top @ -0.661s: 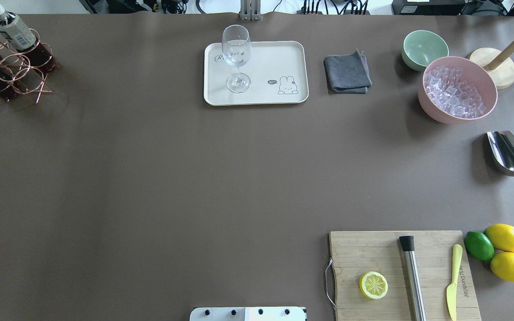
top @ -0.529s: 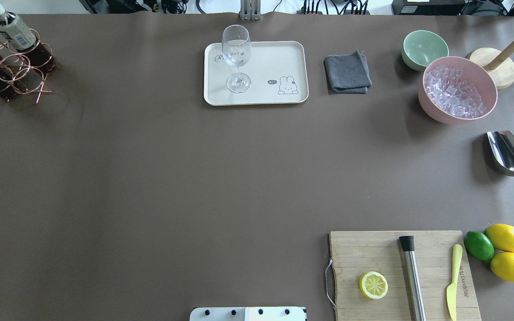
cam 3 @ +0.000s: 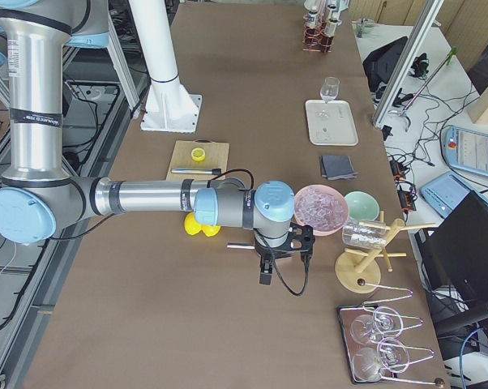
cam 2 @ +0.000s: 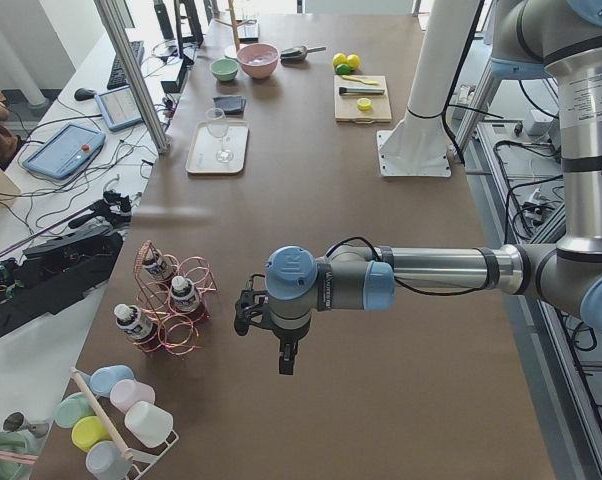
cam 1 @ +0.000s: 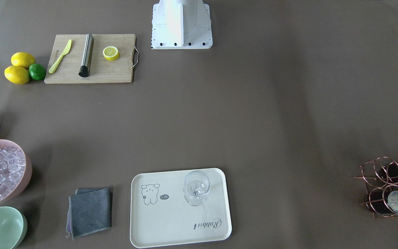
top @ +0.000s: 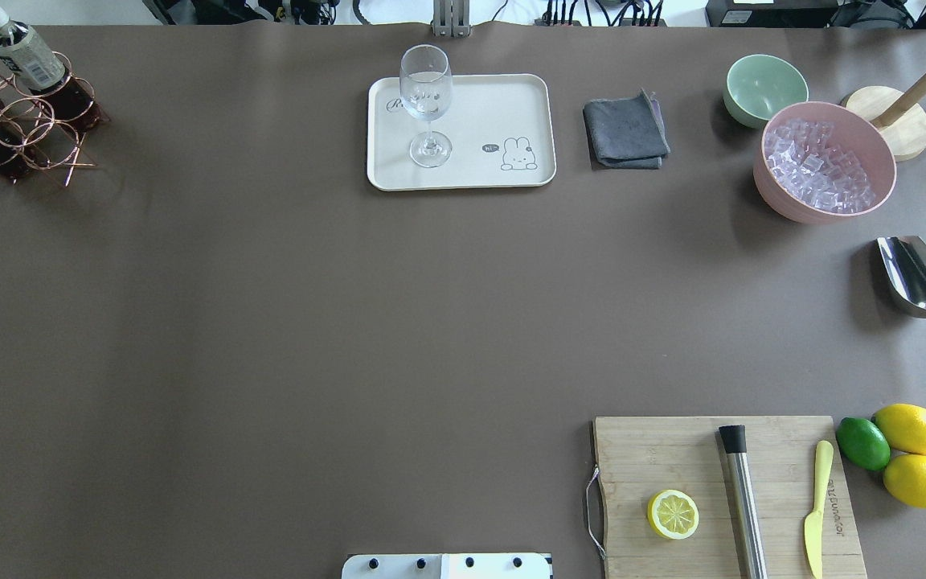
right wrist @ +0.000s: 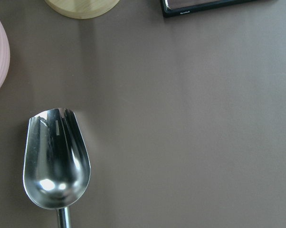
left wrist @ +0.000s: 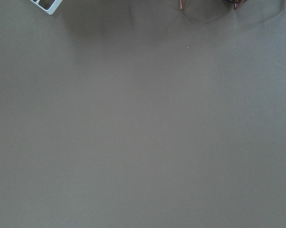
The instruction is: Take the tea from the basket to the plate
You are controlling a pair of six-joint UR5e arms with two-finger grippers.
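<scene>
Three tea bottles stand in the copper wire basket (top: 29,133) at the table's far left; one bottle (top: 25,52) is the clearest. The basket also shows in the front view (cam 1: 375,176) and the left side view (cam 2: 186,335). The cream plate (top: 495,104) with the rabbit drawing lies at the far middle and carries a clear wine glass (top: 426,88). My left gripper (cam 2: 243,318) hovers just beside the basket, seen only in the left side view; I cannot tell its state. My right gripper (cam 3: 267,261) hovers next to the pink bowl, seen only in the right side view; I cannot tell its state.
A grey cloth (top: 625,133), mint bowl (top: 764,87) and pink bowl of ice (top: 825,161) sit right of the plate. A metal scoop (top: 919,281) lies at the right edge. A cutting board (top: 724,494) holds a lemon half, muddler and knife, with lemons and a lime beside it.
</scene>
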